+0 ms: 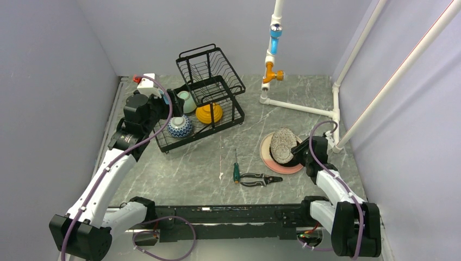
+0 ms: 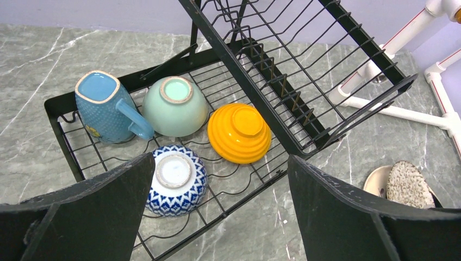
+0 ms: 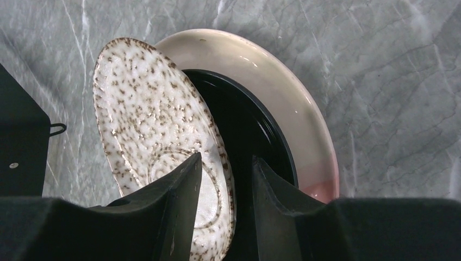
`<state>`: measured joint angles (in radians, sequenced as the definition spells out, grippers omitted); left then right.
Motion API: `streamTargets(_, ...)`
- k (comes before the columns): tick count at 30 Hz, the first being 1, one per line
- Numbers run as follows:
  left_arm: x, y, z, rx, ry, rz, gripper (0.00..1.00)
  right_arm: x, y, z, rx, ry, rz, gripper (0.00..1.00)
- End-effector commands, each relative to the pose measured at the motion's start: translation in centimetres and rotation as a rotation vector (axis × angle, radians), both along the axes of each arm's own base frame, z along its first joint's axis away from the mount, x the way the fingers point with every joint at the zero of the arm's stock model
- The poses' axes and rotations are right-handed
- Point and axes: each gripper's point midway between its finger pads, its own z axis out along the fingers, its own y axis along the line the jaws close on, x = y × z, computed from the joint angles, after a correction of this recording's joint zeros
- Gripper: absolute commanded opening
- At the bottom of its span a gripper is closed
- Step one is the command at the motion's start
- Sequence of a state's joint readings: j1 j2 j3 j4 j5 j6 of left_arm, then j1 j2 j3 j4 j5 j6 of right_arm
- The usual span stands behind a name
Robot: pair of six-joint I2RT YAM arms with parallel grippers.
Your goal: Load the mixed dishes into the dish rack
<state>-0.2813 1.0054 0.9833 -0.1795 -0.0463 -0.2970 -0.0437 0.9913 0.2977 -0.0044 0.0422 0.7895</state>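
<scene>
The black wire dish rack (image 1: 217,111) stands at the back left, and in the left wrist view (image 2: 251,87) its lower tray holds four dishes upside down: a blue-handled mug (image 2: 106,109), a mint-green bowl (image 2: 175,106), an orange bowl (image 2: 239,133) and a blue-white zigzag bowl (image 2: 176,179). My left gripper (image 2: 220,217) is open and empty, hovering over the rack's near edge (image 1: 166,103). My right gripper (image 3: 225,163) is closing around the rim of the speckled grey plate (image 3: 147,109), which leans tilted on the black plate (image 3: 244,125). The black plate lies on the pink-cream plate (image 3: 272,76).
A green-handled screwdriver (image 1: 236,171) and black pliers (image 1: 260,178) lie on the table between the rack and the plate stack (image 1: 280,163). A white pipe frame (image 1: 299,106) with a blue and orange valve (image 1: 274,38) stands at the back right. Walls close in on three sides.
</scene>
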Motion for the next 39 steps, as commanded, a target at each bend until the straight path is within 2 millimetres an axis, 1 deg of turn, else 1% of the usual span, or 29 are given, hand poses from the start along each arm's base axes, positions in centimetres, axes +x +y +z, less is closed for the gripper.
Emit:
streamTargets(1,0.1,-0.1,1.4,-0.002,-0.044,-0.007,0.97,1.2,0.3,0.7,0.013,-0.068,0.024,0.39)
streamTargets(3,0.1,-0.2,1.3,-0.002,-0.044,-0.008,0.96,1.2,0.3,0.5,0.013,-0.068,0.025,0.36)
streamTargets(8,0.2,-0.2,1.2,-0.001,-0.042,-0.007,0.96,1.3,1.1,0.3,0.042,-0.084,0.059,0.28)
streamTargets(13,0.1,-0.3,1.4,-0.003,-0.049,-0.015,0.96,1.5,1.3,0.9,0.040,-0.112,0.077,0.15)
streamTargets(16,-0.1,-0.4,1.6,-0.008,-0.054,-0.022,0.96,1.5,1.2,1.4,0.036,-0.130,0.075,0.10)
streamTargets(18,-0.2,-0.5,1.8,-0.015,-0.061,-0.030,0.96,1.4,1.3,1.7,0.037,-0.141,0.078,0.02)
streamTargets(19,-0.3,-0.6,1.8,-0.017,-0.061,-0.033,0.96,1.4,1.3,1.9,0.040,-0.147,0.077,0.00)
streamTargets(22,-0.4,-0.7,2.3,-0.025,-0.075,-0.041,0.96,1.3,1.5,2.2,0.058,-0.163,0.071,0.00)
streamTargets(27,-0.8,-0.8,2.8,-0.037,-0.092,-0.051,0.95,0.9,1.7,3.5,0.077,-0.212,0.065,0.00)
streamTargets(33,-1.0,-1.1,3.1,-0.041,-0.106,-0.072,0.95,0.7,2.0,5.7,0.094,-0.269,0.072,0.00)
streamTargets(39,-1.3,-2.1,3.7,-0.042,-0.147,-0.135,0.99,1.2,2.6,7.8,0.152,-0.320,0.070,0.00)
